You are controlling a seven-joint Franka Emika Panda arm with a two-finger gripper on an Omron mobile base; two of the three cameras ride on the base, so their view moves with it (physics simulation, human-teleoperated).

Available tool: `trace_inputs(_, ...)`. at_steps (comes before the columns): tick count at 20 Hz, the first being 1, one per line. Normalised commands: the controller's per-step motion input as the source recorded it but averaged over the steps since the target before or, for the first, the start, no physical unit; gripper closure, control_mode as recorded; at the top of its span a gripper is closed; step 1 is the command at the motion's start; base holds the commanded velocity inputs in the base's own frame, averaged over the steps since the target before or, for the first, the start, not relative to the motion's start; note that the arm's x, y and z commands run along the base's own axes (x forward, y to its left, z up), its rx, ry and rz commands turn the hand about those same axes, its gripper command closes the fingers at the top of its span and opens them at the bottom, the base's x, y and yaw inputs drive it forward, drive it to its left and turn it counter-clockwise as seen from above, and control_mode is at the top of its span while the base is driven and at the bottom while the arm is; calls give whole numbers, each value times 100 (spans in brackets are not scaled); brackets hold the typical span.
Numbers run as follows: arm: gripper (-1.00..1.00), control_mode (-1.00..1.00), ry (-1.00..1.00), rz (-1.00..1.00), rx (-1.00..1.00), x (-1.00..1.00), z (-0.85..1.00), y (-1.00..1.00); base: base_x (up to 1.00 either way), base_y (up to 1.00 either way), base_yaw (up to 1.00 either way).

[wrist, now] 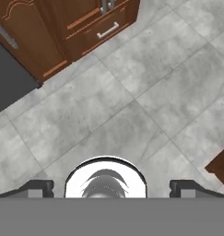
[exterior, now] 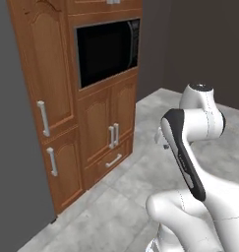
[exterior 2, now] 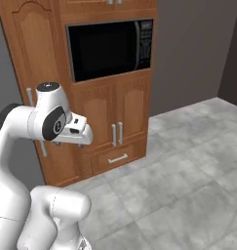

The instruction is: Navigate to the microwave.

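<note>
Microwave: the microwave sits built into the upper part of a tall wooden cabinet, ahead of the robot; its glossy black door faces the room, and the button strip shows at its right edge in the right base view.
Below the microwave: a pair of cabinet doors with two upright white handles side by side at their meeting edges.
Drawer: a low drawer under those doors, with a flat white pull.
Left of the microwave: a taller wooden door with a white bar handle, and a smaller door under it with its own handle.
Further left: a plain dark grey panel stands against the cabinet's left side.
Floor: grey stone tiles run from the cabinet foot to the robot.
Walls: dark grey wall to the right of the cabinet.
Arm: folded above the base, elbow raised, well apart from the cabinet.
Hand: the hand points down at the tiled floor; its two dark tips stand wide apart with nothing between them.
</note>
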Motion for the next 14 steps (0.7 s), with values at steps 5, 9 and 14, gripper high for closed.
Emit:
trace_inputs(5,-100,100,0,0,0,0,0,0,100,0,3)
trace_inputs(9,-100,100,0,0,0,0,0,0,100,-2,6)
trace_inputs(14,-100,100,0,0,0,0,0,0,100,-15,11)
